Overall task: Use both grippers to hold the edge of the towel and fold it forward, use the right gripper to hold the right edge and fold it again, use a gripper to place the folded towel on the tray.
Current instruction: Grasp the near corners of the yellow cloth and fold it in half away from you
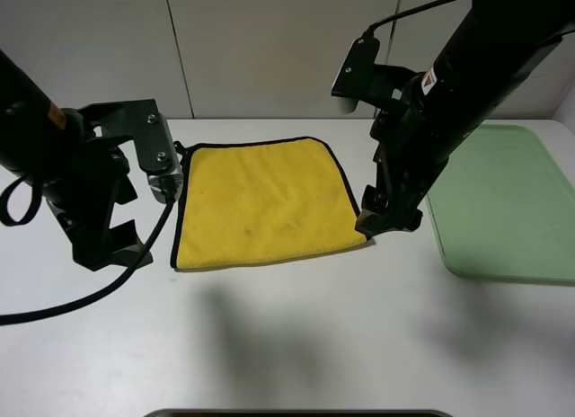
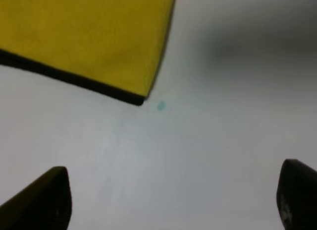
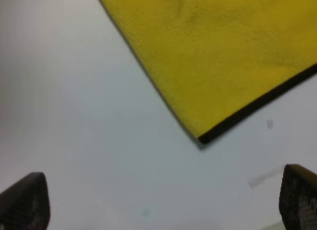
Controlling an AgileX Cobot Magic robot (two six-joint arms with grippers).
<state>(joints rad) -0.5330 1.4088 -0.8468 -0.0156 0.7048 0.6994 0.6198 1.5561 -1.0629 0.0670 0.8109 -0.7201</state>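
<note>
The yellow towel (image 1: 265,201) lies flat on the white table, its black edge (image 1: 177,210) running along all but its near side. My left gripper (image 1: 112,244) hangs open just left of the towel's near-left corner. In the left wrist view the left gripper (image 2: 171,205) is open over bare table, and the towel corner (image 2: 141,97) lies a little ahead of its fingertips (image 2: 47,200). My right gripper (image 1: 388,221) stands open beside the near-right corner. The right wrist view shows the right gripper (image 3: 161,205) empty, with the towel corner (image 3: 203,137) ahead of it. The pale green tray (image 1: 512,201) lies at the far right.
The white table (image 1: 287,336) stretches bare in front of the towel. A grey wall stands behind the table. The right arm's links rise between the towel and the tray. A dark rim (image 1: 296,413) shows at the table's front edge.
</note>
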